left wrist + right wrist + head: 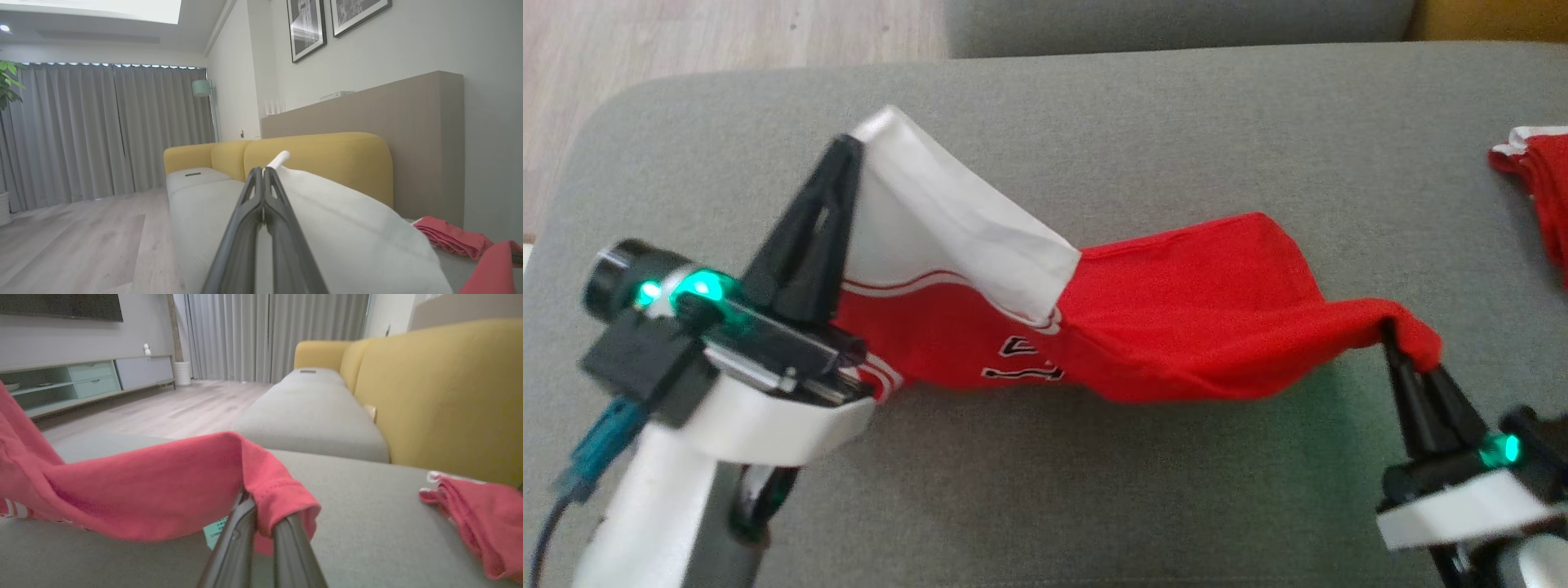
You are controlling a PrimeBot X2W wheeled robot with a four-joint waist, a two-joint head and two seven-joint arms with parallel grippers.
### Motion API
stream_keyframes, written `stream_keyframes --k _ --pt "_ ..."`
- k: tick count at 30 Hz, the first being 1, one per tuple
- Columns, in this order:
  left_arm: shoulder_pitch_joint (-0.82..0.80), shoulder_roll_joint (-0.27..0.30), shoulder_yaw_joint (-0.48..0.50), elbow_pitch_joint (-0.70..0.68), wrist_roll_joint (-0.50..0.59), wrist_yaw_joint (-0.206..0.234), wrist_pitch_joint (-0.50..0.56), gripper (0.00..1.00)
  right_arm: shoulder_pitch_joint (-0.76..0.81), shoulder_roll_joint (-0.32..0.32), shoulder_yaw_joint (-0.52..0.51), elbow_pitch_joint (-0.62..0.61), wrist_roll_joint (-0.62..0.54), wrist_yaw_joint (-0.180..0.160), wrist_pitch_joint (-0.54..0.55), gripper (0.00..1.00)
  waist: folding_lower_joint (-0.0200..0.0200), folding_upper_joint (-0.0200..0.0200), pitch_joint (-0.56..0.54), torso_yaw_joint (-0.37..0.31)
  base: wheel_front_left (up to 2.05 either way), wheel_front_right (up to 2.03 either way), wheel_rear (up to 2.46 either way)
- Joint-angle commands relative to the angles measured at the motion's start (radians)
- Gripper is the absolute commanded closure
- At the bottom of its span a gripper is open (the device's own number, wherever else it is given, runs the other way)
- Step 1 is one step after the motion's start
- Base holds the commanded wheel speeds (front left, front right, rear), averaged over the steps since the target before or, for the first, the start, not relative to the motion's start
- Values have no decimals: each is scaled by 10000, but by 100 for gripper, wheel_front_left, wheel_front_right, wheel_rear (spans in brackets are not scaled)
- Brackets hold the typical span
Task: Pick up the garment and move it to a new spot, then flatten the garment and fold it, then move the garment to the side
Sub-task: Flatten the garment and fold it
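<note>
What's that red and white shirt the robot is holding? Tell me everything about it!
It is a soft red jersey with a white panel, white stripe trim and black-and-white lettering. It hangs stretched between both grippers: the left gripper pinches the white end, the right gripper the red end. Its middle sags toward the grey cushion.

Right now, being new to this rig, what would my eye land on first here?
A red-and-white garment hangs stretched over the grey cushion: the left end effector pinches its white end, the right end effector its red hem. A second red garment lies at the cushion's far right.
</note>
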Motion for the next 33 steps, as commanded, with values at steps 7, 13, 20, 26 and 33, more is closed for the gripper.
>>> stream_keyframes --k 7,13,20,26,33 --pt "-1091 -350 -299 1031 -287 -262 -48 100 -2955 -243 1317 2198 1688 67 835 100 0 0 605 627 0 0 0" --pt "-1561 -776 -340 1544 -181 -375 -49 100 -4848 -318 1913 4531 1925 67 214 0 0 0 1020 969 0 0 0" --pt "-1530 -980 92 1617 -8 -442 -50 100 -4206 -1046 2364 4835 1649 67 60 0 0 0 1076 934 0 0 0" --pt "-1435 -1048 293 1531 97 -471 -50 100 -3754 -1191 2159 4556 1724 67 225 0 0 0 1131 885 0 0 0" --pt "-1547 -1083 296 1461 217 -491 -50 100 -5111 -1218 1586 5441 1399 67 1015 0 0 0 1385 981 0 0 0"
